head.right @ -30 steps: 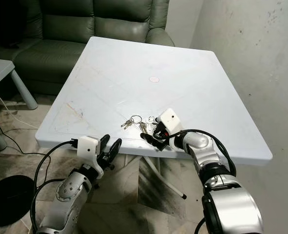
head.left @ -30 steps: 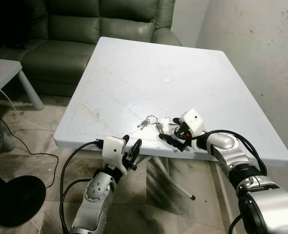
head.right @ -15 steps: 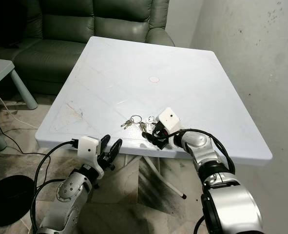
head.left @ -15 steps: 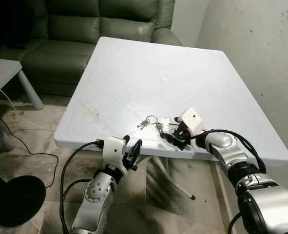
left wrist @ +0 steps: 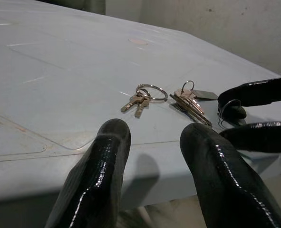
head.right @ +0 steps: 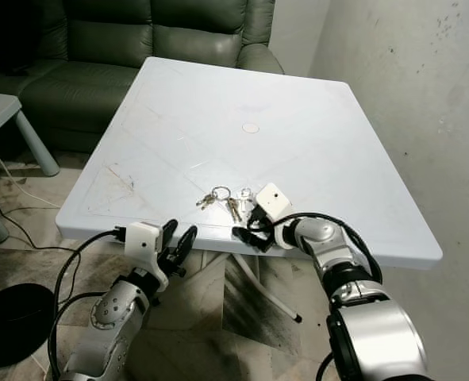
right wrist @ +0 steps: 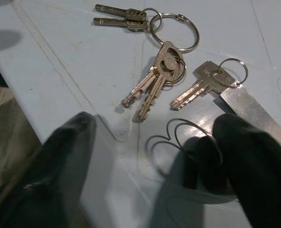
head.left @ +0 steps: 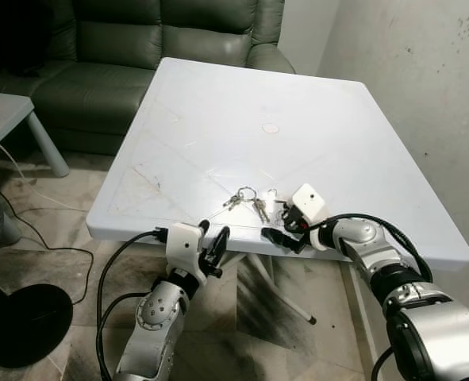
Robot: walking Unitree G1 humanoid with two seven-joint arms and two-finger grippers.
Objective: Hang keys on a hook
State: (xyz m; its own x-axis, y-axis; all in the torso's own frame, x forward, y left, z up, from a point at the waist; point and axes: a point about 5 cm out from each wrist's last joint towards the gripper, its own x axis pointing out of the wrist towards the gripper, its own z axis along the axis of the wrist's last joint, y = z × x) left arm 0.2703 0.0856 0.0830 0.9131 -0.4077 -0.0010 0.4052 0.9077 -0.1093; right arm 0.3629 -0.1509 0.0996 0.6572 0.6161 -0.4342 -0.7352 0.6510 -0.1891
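A white table (head.left: 218, 111) stands before a green sofa. Near its front edge lie the keys (right wrist: 154, 80) on rings, a single tagged key (right wrist: 199, 88) and a thin wire loop (right wrist: 178, 135).

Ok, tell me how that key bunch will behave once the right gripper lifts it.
The keys hang on linked rings, so they would likely dangle and swing, not stay flat. Thin bare metal on the smooth table may slide before the open right gripper gets under it. Probably light.
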